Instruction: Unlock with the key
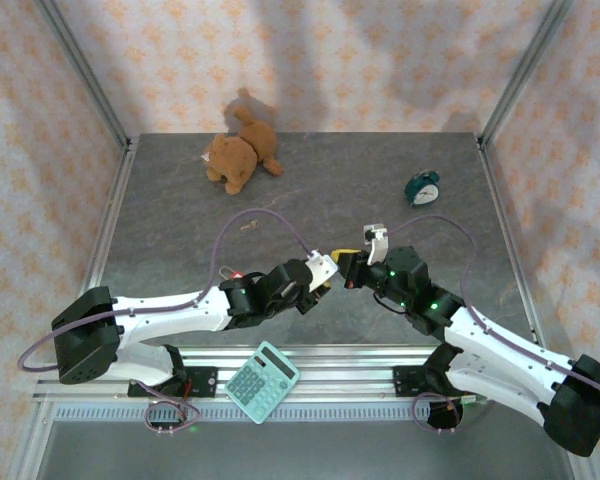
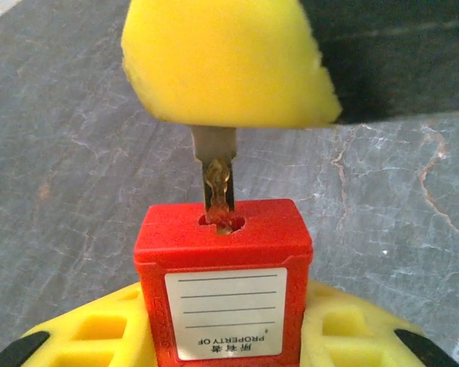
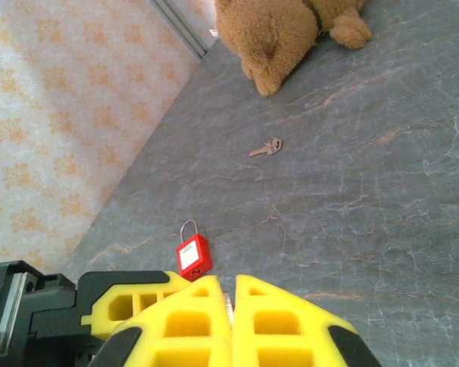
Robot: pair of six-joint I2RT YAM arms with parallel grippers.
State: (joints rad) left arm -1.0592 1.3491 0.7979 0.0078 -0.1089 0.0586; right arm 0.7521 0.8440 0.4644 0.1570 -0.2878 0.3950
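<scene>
Red padlock [image 2: 222,245] with white label [image 2: 226,310]; dull brassy key [image 2: 216,172]; yellow fingers [image 3: 183,325]; grey veined table [image 1: 380,190]; brown teddy bear [image 1: 242,155]; teal alarm clock [image 1: 422,187]; mint calculator [image 1: 262,381]; cream walls [image 1: 380,60] with orange floral motif

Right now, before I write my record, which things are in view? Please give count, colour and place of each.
held padlock: one, red, clamped in the left tool
inserted key: one, metal, tip in the held padlock's keyhole
loose padlock: one, red, flat on the table
loose key: one, dull metal, on the table beyond the loose padlock
teddy bear: one, brown, far side, left
alarm clock: one, green, far side, right
calculator: one, teal, on the near rail
left tool: one, yellow fingers, shut on the held padlock
right tool: one, yellow fingers, shut on the inserted key
</scene>
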